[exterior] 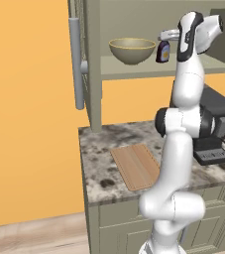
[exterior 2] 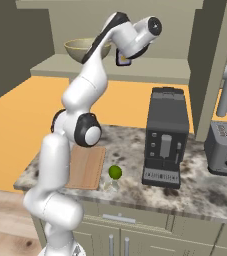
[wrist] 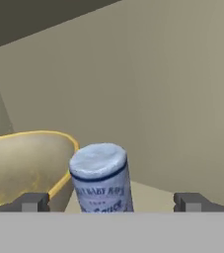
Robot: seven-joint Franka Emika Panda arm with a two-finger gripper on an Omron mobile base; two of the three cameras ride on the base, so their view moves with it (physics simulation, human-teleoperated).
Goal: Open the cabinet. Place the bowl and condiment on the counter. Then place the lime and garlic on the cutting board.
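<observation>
condiment reach: the bowl is the hazard

the gripper (wrist: 111, 202) is spread wide inside the open cabinet (exterior: 95, 64), its two fingertips (wrist: 32, 201) standing on either side of the condiment (wrist: 102, 178) with clear gaps, so nothing is grasped yet. the bottle stands upright on the inner shelf, just beside the bowl (exterior: 132, 50); in the hand view the bowl's rim sits right next to it on the left.

the likeliest trouble, as i judge it, is the left-hand fingertip catching the bowl's rim as the hand goes forward, shoving the bowl along the shelf or rocking it. a narrow upright bottle may also tip if one finger meets it first, and could fall off the shelf toward the counter (exterior 2: 195, 190) and the coffee machine (exterior 2: 165, 137) below. closing too high on the rounded cap could let it slip.

the lime (exterior 2: 115, 172) and garlic (exterior 2: 108, 187) lie on the counter beside the cutting board (exterior 2: 86, 166), untouched
</observation>
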